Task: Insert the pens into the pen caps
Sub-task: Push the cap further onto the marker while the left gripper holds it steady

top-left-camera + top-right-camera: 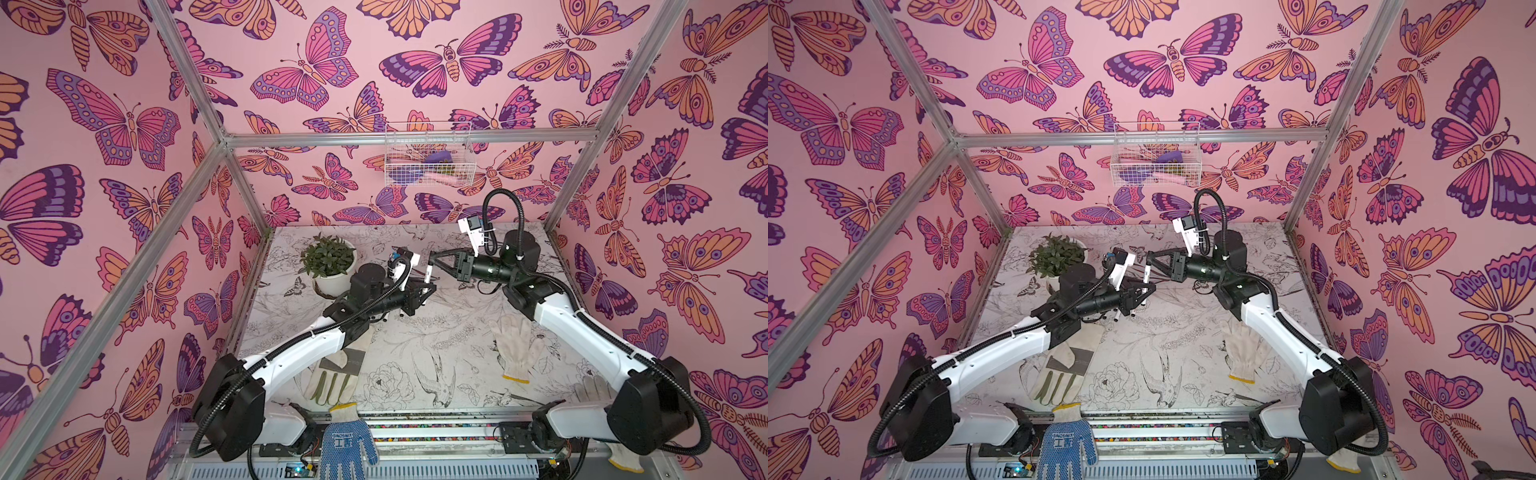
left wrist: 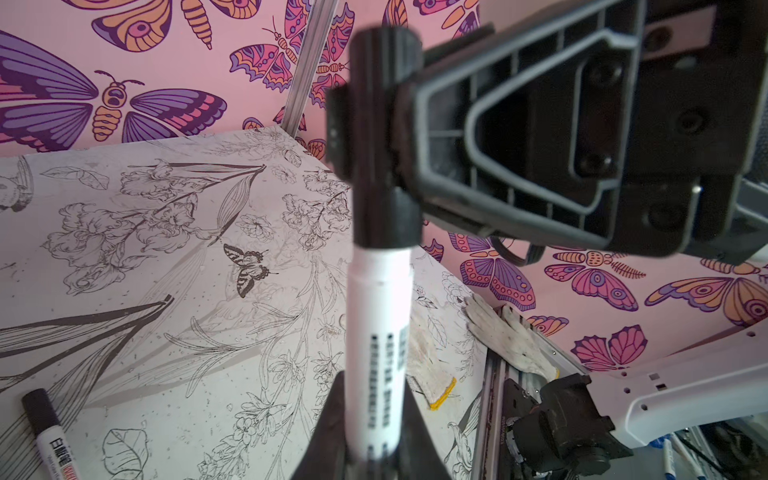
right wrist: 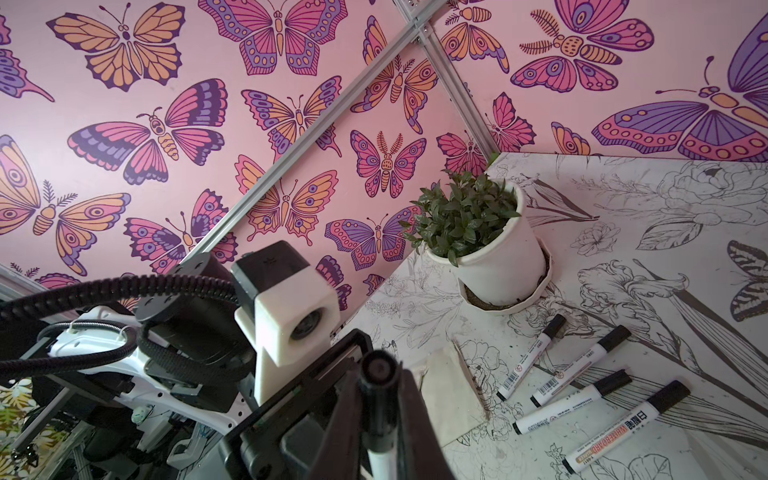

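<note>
In a top view, the left tool (image 1: 429,286) and right tool (image 1: 432,257) are positioned tip to tip above the desk (image 1: 415,332), apart from its edges. In the left wrist view, the pen (image 2: 378,324) is clamped by the left tool, its cap (image 2: 382,137) by the right. In the right wrist view, four capped pens (image 3: 575,370) are laid near the plant pot (image 3: 498,266).
</note>
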Robot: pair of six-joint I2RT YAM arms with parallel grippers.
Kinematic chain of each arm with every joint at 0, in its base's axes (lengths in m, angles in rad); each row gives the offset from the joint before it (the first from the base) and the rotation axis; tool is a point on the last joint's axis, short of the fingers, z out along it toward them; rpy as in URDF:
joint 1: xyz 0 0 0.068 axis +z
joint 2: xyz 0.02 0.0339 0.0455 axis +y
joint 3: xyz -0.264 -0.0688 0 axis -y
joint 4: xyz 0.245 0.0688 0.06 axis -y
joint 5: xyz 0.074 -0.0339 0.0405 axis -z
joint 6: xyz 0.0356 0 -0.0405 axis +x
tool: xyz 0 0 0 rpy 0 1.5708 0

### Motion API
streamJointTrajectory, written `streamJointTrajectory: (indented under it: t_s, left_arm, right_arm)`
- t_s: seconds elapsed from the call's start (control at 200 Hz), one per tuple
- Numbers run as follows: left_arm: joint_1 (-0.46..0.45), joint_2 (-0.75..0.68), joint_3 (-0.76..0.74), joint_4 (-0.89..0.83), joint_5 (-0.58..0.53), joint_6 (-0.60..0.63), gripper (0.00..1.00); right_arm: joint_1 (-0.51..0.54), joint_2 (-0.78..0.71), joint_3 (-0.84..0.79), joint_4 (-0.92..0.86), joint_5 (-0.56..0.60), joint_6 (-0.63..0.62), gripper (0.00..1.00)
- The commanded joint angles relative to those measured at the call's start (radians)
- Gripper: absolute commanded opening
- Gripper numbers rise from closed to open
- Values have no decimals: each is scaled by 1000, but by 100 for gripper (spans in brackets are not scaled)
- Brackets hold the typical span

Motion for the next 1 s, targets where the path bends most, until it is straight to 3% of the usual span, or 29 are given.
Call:
streamJointTrajectory:
  t_s: [0.0,0.601,0.766,0.991]
  left_arm:
    - [41,-16,32,132,-244,-22,0]
    - [18,59,71,-15,-285,35,0]
    - [18,27,42,37,-311,69,0]
    - [4,-11,41,103,-304,119,0]
  right_arm:
    - [50,-26,-34,-173,-237,-25,0]
    - [68,-104,19,-346,-361,-109,0]
    - [70,-104,51,-586,-275,-295,0]
    - [78,-92,38,-653,-160,-378,0]
